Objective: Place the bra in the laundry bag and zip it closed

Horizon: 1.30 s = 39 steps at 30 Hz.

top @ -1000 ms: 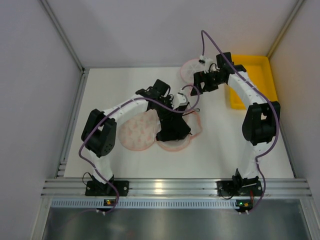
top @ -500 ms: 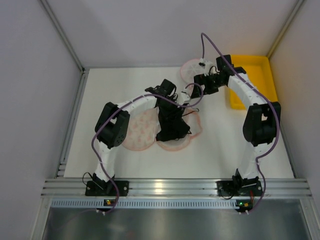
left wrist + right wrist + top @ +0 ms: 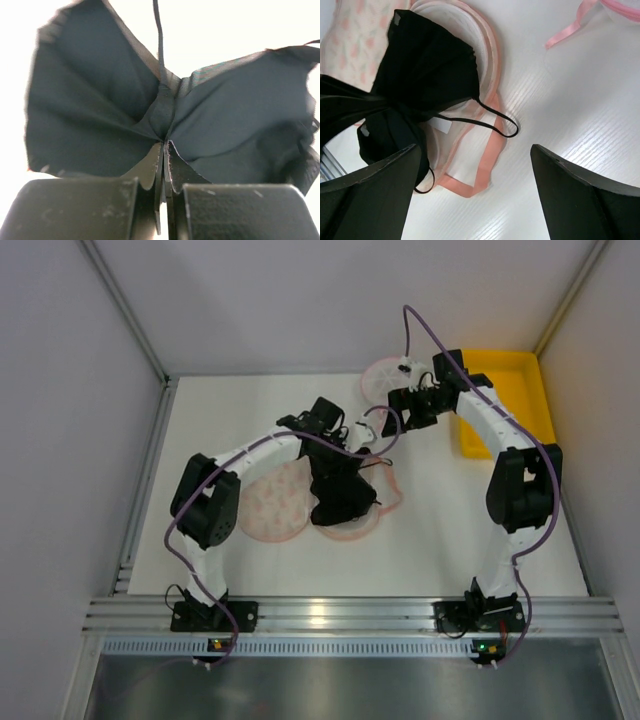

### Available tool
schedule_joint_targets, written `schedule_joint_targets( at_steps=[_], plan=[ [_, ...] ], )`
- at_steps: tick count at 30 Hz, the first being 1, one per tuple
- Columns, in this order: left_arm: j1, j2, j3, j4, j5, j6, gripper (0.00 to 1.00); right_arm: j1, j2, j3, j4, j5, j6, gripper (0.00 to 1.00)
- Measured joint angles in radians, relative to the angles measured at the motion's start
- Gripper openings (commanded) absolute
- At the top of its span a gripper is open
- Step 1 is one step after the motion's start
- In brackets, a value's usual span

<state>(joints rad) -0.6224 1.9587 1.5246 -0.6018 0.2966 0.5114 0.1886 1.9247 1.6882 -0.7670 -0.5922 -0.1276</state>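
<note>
The black bra (image 3: 342,498) hangs bunched from my left gripper (image 3: 336,454) over the open laundry bag (image 3: 272,504). It covers the join of the bag's two round halves. In the left wrist view the jaws of my left gripper (image 3: 164,146) are pinched shut on the bra (image 3: 95,100) at its middle, with a thin strap running up from there. The right wrist view shows the bra (image 3: 427,65) lying across the pink-rimmed half of the laundry bag (image 3: 489,150), one strap looped past the rim. My right gripper (image 3: 475,192) is open and empty above the table, at the back (image 3: 400,408).
A small round white mesh disc (image 3: 377,380) with a pink rim lies at the back, under my right arm, and its pink ribbon (image 3: 568,28) trails on the table. A yellow tray (image 3: 512,375) stands at the back right. Walls close in both sides.
My left arm swung its elbow right, then back left, and its gripper is shut on the bra's middle. The bra stayed over the bag. The right arm hardly moved.
</note>
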Motion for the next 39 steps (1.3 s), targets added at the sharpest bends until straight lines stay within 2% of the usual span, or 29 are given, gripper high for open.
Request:
schedule_joint_targets(
  at_steps=[5,7,8,14,21,24,31,32,34,39],
  plan=[
    [0.0,-0.14,-0.035,-0.004,0.005,0.011,0.0,0.0,0.0,0.0,-0.001,-0.004,0.001,0.92],
    [0.0,-0.174,-0.035,-0.003,0.009,0.011,0.02,0.0,0.0,0.0,-0.001,-0.006,0.001,0.92],
    [0.0,-0.184,-0.035,-0.003,0.012,0.011,0.05,0.0,0.0,0.0,-0.001,-0.007,0.001,0.92],
    [0.0,-0.153,-0.035,-0.005,0.026,0.01,0.06,0.0,0.0,0.0,-0.003,-0.009,0.002,0.91],
    [0.0,-0.016,-0.021,-0.007,0.032,-0.018,0.31,0.0,0.0,0.0,-0.003,-0.013,0.001,0.91],
    [0.0,0.034,-0.01,-0.008,0.029,-0.04,0.31,0.0,0.0,-0.001,-0.003,-0.016,0.0,0.9],
    [0.0,0.064,0.02,-0.008,0.02,-0.07,0.16,0.0,-0.002,-0.035,-0.005,-0.025,-0.008,0.82],
    [0.0,0.063,0.021,-0.008,0.021,-0.072,0.17,0.0,-0.002,-0.041,-0.004,-0.026,-0.01,0.82],
    [0.0,0.058,0.021,-0.009,0.022,-0.074,0.26,0.0,-0.002,-0.051,-0.005,-0.029,-0.011,0.82],
    [0.0,0.031,0.021,-0.009,0.024,-0.088,0.26,0.0,-0.002,-0.066,-0.006,-0.032,-0.011,0.82]
  ],
)
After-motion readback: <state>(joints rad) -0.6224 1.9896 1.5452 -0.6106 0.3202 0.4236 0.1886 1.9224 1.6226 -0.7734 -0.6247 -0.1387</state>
